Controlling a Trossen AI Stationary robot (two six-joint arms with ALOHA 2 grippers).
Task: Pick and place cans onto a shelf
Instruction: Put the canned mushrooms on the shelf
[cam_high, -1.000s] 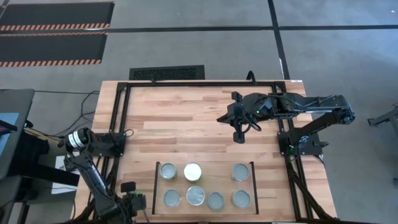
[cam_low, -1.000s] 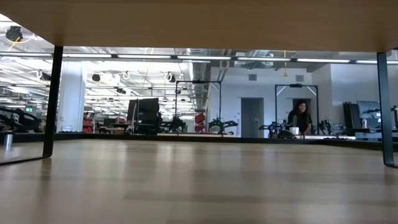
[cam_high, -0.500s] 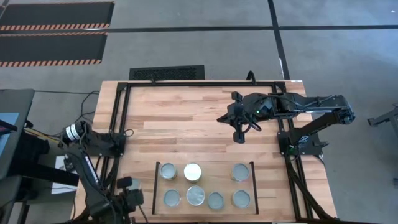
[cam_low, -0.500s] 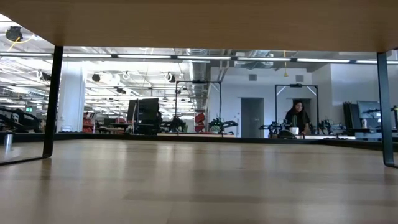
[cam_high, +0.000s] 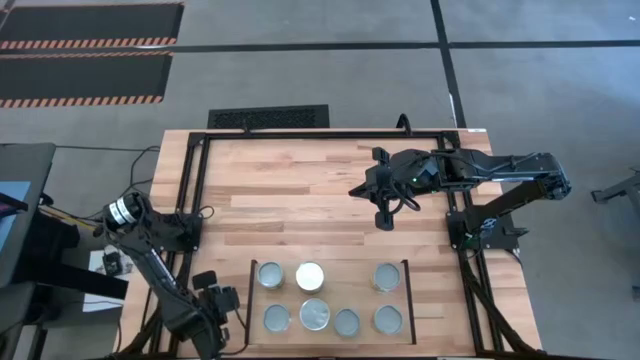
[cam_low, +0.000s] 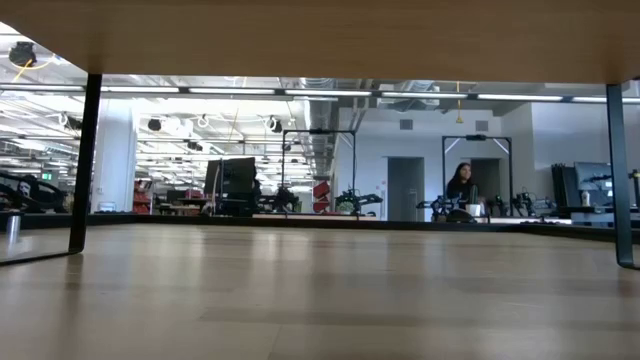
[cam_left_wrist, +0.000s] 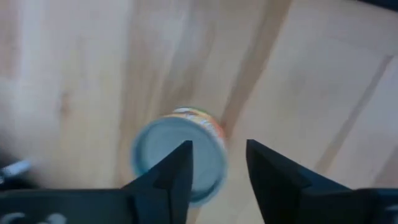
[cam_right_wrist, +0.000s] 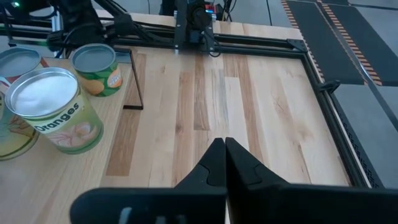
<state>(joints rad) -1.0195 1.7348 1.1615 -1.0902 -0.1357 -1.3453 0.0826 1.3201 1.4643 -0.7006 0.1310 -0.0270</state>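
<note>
At the left edge of the wooden surface (cam_high: 300, 190), the left hand (cam_high: 212, 300) is found low down, just outside the shelf's left black bar, beside the nearest can in the bottom row. Its fingers (cam_left_wrist: 171, 171) are spread apart in the left wrist view, with nothing between them, and a single silver-topped can (cam_left_wrist: 180, 158) with an orange-and-green label is seen standing upright on the wood just beyond them.

The shelf (cam_high: 327, 300) is seen as a light plank strip between two thin black bars. Seven cans (cam_high: 330, 298) are counted in it from above: in the upper row a grey-topped can (cam_high: 270, 275), followed closely on its right by the white-topped can (cam_high: 310, 276), then a gap, then another grey-topped can (cam_high: 386, 276); in the lower row four cans are set, the second being the wider can (cam_high: 314, 314).

Further right, the right hand (cam_high: 385, 218) is held over the bare wood well apart from the shelf, its fingers pressed together on nothing. In the low view, a person (cam_low: 462, 190) is seen far off in the room.
</note>
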